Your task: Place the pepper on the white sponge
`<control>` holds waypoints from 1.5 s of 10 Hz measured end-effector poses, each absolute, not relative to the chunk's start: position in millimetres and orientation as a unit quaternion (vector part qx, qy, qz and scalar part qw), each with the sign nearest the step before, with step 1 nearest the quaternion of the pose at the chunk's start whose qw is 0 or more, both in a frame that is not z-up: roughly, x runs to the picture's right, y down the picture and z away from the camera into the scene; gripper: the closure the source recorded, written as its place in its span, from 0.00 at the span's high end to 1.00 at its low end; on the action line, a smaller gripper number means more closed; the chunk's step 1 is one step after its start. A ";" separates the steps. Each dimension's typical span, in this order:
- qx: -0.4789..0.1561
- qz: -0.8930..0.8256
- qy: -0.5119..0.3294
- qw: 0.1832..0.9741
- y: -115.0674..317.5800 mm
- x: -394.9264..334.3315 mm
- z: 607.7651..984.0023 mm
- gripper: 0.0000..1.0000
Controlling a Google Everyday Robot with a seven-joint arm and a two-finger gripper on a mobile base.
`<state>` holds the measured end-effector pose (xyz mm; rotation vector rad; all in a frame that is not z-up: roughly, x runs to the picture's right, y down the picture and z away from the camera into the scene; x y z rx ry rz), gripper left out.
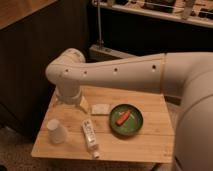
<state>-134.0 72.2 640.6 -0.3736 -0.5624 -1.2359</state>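
We see a small wooden table (150,142) with a few things on it. The pepper (123,117) is slim and orange-red. It lies inside the green bowl (134,131), near the middle. The bowl sits on the right half of the table.

The white sponge (100,108) is a small flat pad. It lies just to the left of the bowl, close to its rim, and its top is bare. The pepper and the sponge are near each other, but they do not touch (the rim of the bowl is between them).

A big white arm (125,75) comes in from the right side and goes across above the back of the table. It bends at a round joint and points down. The gripper (74,102) is at its end, over the back left part of the table, to the left of the sponge. It is well apart from the pepper. The thick joint hides most of it, but it is open. We cannot tell if it touches the table.

In front of the gripper, a white cup (56,131) stands near the front left corner. A long white tube (90,135) lies flat between the cup and the bowl, and one end points to the front edge.
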 end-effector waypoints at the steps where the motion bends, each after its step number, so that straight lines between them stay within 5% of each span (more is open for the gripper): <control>1: -0.171 -0.552 -0.262 0.773 71.9 -115.3 643.1 0.80; 15: -0.194 -0.399 -0.186 0.877 115.9 67.6 720.7 0.80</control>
